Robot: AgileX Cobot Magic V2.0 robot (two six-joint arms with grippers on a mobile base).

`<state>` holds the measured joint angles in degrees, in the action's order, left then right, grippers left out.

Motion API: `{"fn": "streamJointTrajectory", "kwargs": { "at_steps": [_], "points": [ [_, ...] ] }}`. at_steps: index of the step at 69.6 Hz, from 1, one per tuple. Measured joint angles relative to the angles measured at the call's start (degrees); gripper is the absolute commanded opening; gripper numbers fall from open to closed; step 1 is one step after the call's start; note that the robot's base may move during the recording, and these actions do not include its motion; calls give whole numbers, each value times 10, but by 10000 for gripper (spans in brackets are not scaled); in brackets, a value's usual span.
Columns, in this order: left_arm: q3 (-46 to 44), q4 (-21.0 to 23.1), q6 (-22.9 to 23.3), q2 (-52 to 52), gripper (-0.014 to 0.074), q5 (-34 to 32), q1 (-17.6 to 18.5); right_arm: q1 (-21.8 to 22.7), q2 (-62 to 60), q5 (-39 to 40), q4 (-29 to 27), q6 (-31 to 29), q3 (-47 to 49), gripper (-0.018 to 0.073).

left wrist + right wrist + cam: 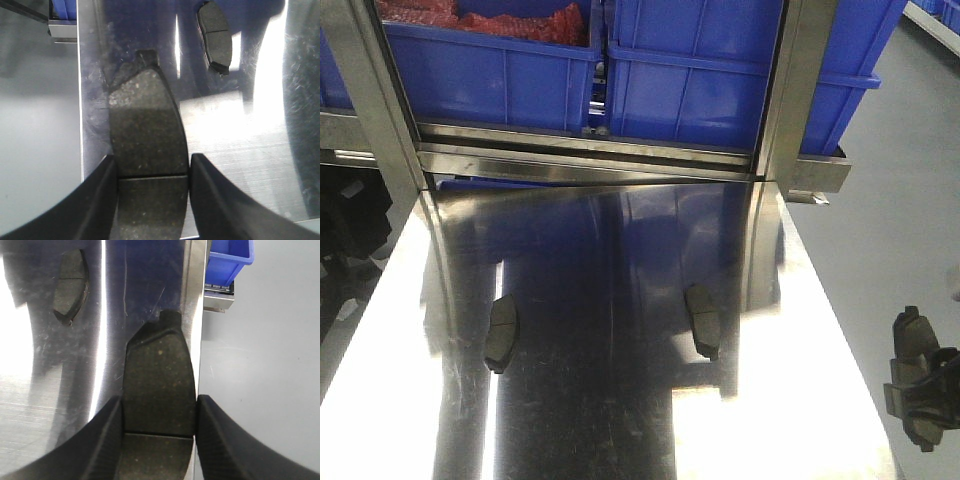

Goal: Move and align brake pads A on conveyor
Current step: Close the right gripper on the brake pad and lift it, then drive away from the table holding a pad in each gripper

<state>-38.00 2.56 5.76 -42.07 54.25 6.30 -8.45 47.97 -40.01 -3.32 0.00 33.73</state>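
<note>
left pad (145,125) is pinched across its middle by the left gripper (152,165), right pad (160,375) clamped the same way by the right gripper (159,407) — each near a side edge of the steel table (620,430); two loose pads (502,333) (702,320) lie flat mid-table; can't clearly see the conveyor; my worry: that narrow grip lets a pad pivot or slip — landing crooked, or off the edge

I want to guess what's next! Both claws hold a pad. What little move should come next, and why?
Probably carry both pads to the conveyor, which is out of view: the left gripper is shut on one brake pad, the right gripper on a second brake pad.
</note>
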Motion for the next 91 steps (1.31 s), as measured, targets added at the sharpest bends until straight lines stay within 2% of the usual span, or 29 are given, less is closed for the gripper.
{"fn": "streamJointTrajectory", "kwargs": {
  "at_steps": [37,91],
  "points": [
    [0,0,0,0,-8,0,0,0,-58,-2,0,0,-3,22],
    [0,0,0,0,-8,0,0,0,-61,-14,0,0,-3,25]
  ]
}}
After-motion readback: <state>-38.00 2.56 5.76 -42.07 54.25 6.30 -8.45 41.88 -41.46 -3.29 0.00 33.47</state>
